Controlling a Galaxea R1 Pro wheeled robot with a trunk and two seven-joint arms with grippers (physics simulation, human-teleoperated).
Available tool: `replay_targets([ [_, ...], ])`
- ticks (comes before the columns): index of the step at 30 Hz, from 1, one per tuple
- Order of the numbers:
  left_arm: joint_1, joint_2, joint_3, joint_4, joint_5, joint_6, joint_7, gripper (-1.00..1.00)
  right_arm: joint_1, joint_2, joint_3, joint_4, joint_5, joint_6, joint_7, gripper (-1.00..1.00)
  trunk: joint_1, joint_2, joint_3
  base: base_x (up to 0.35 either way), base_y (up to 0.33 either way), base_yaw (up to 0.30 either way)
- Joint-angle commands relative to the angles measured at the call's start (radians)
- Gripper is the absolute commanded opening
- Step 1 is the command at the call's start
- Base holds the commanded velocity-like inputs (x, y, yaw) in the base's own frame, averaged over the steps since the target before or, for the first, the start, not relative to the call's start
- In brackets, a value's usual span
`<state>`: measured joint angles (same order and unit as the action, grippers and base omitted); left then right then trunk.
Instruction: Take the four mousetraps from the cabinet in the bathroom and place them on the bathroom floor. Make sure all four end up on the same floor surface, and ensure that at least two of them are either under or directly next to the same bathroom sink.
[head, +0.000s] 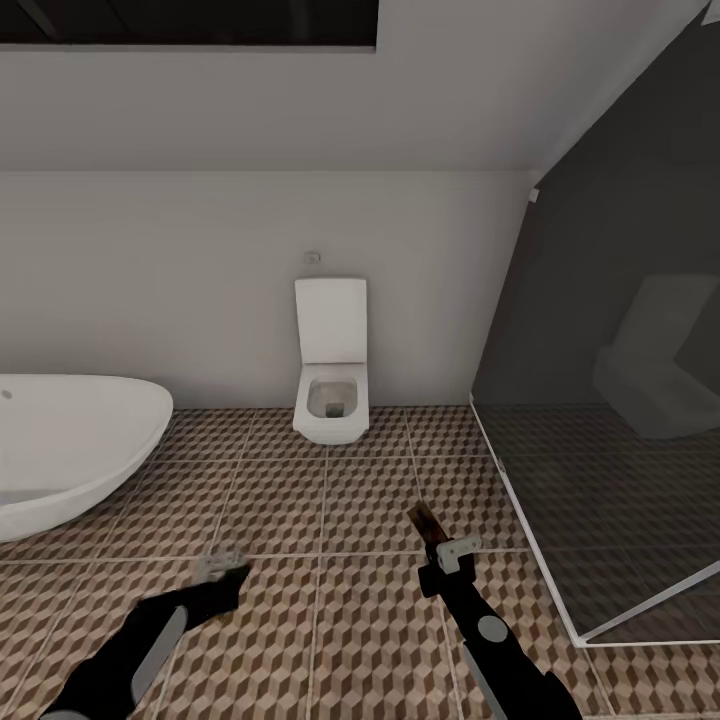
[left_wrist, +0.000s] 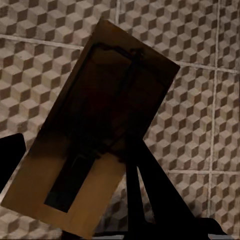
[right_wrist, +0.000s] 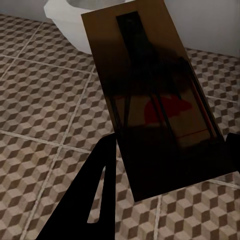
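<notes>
Both grippers are holding a trap over the bathroom floor (head: 330, 620). The left gripper (head: 222, 568) is clamped on one mousetrap (left_wrist: 95, 135), and the right gripper (head: 447, 553) grips another mousetrap (right_wrist: 155, 95) (red spot visible), with the toilet (head: 331, 375) straight ahead at the far wall and the bathtub (head: 70, 445) on the left.

I am holding both arms low and reaching forward, the left pincer (head: 222, 568) clamping a mousetrap (left_wrist: 95, 135) between its dark fingers (left_wrist: 150, 185), and the right pincer (head: 440, 545) gripping a second mousetrap (right_wrist: 155, 95) that is sticking out ahead of it.
</notes>
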<state>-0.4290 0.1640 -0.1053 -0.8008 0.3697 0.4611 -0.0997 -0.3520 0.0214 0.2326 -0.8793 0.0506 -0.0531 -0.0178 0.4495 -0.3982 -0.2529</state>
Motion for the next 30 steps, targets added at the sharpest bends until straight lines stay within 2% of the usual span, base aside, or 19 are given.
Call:
replay_targets([
  [1, -0.001, -0.001, -0.002, -0.014, 0.003, 0.037, 0.003, -1.0, -0.001, 0.001, 0.001, 0.0, 0.004, -0.002, -0.002, -1.0, 0.001, -0.002, -0.002, 0.0, 0.0, 0.0],
  [5, -0.001, -0.012, -0.002, -0.019, 0.002, 0.066, 0.01, -1.0, -0.001, 0.001, 0.0, 0.0, 0.004, -0.002, -0.002, -1.0, 0.001, -0.002, -0.002, 0.0, 0.0, 0.0],
  [10, -0.001, -0.041, -0.002, -0.025, 0.003, 0.074, 0.124, -1.0, -0.001, 0.002, 0.0, 0.0, 0.005, -0.002, -0.002, -1.0, 0.001, -0.002, -0.002, 0.0, 0.0, 0.0],
  [12, -0.001, -0.049, -0.002, -0.027, 0.003, 0.073, 0.147, -1.0, -0.001, 0.002, 0.0, 0.0, 0.004, -0.002, -0.002, -1.0, 0.001, -0.002, -0.002, 0.0, 0.0, 0.0],
  [19, -0.001, -0.053, -0.002, -0.029, 0.002, 0.074, 0.167, -1.0, -0.001, 0.002, 0.0, 0.0, 0.005, 0.001, -0.012, -1.0, 0.001, -0.002, -0.002, 0.0, 0.0, 0.0],
  [21, -0.001, -0.052, -0.002, -0.028, 0.002, 0.074, 0.168, -1.0, -0.001, 0.003, -0.002, 0.0, 0.004, 0.007, -0.036, -1.0, 0.001, -0.002, -0.002, 0.0, 0.0, 0.0],
  [22, -0.001, -0.052, -0.001, -0.03, 0.002, 0.074, 0.17, -1.0, -0.001, 0.004, -0.003, 0.0, 0.002, 0.021, -0.07, -1.0, 0.001, -0.002, -0.002, 0.0, 0.0, 0.0],
  [24, -0.001, -0.052, 0.0, -0.034, 0.002, 0.073, 0.178, -1.0, -0.001, 0.016, -0.004, 0.0, -0.003, 0.061, -0.123, -1.0, 0.001, -0.002, -0.002, 0.0, 0.0, 0.0],
  [28, -0.001, -0.052, 0.001, -0.042, 0.002, 0.07, 0.261, -1.0, -0.001, 0.074, -0.004, -0.009, -0.007, 0.164, -0.226, -1.0, 0.001, -0.002, -0.002, 0.0, 0.0, 0.0],
  [30, -0.001, -0.052, 0.001, -0.046, 0.002, 0.069, 0.285, -1.0, -0.001, 0.091, -0.005, -0.017, -0.011, 0.202, -0.264, -1.0, 0.001, -0.002, -0.002, 0.0, 0.0, 0.0],
])
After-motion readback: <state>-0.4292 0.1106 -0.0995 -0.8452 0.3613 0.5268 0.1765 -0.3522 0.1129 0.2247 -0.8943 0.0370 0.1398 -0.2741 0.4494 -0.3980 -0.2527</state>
